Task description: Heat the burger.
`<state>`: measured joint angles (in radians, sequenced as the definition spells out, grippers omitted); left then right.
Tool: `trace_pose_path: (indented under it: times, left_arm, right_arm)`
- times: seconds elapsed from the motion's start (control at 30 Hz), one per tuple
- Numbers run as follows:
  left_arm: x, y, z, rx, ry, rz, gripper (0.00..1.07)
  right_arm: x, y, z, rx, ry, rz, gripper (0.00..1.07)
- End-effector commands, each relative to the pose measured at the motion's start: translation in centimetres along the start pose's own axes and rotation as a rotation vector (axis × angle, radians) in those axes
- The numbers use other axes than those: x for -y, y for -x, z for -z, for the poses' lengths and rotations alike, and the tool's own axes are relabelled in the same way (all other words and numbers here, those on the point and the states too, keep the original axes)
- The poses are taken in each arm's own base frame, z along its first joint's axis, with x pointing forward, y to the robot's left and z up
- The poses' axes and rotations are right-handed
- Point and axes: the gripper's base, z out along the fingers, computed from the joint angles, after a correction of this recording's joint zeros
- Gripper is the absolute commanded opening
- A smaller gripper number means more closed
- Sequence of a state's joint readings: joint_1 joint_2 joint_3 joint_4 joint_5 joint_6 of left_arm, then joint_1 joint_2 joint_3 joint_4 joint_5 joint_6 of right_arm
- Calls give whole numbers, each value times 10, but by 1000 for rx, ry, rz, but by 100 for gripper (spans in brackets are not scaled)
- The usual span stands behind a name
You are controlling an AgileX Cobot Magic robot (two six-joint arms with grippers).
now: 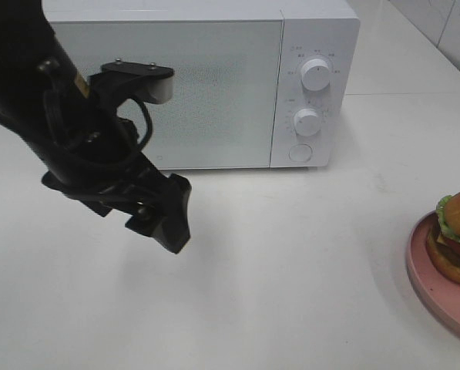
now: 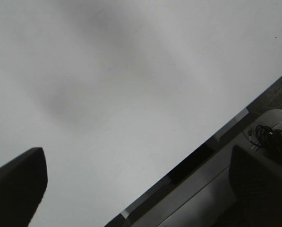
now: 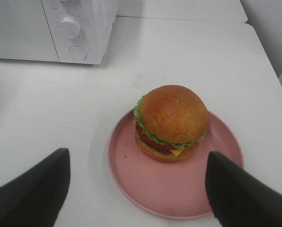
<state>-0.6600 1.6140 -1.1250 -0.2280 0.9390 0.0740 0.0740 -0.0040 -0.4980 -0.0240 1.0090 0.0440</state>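
Burger (image 3: 172, 122) on the pink plate (image 3: 131, 163), both grippers open and empty

The right gripper (image 3: 136, 189) stands with its jaws wide apart above the table (image 3: 235, 61), and the burger sits on the plate just ahead of it, between the two fingers but not touched. The left gripper (image 2: 136, 184) is also spread wide, holding nothing, over bare table in front of the closed white microwave (image 1: 199, 85), well apart from the burger

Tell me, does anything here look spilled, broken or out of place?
Nothing stands out. The burger sits upright and intact on the pink plate, slightly off-centre. The microwave door is shut, and the white table around them shows no spills.
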Motion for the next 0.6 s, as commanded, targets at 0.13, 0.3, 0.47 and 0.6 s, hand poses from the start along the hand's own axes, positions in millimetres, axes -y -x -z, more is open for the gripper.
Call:
trace_pose_path:
  times: [0.13,0.3,0.47,0.6]
  left_arm:
    - [-46,-14,35,-25,49,156,98]
    - [-81,-34,67,2,83,292,98]
    - [-106,-65,90,51,131,419,98]
    - [-117,-100,96,63,163,512,98]
  right_arm:
    - [0,-1,3,39,-4,11,76]
    - [0,-1,3,39,-4,11,76]
    - [0,-1,3,39,-4,11,76]
    - [0,-1,3,39,-4,11,76]
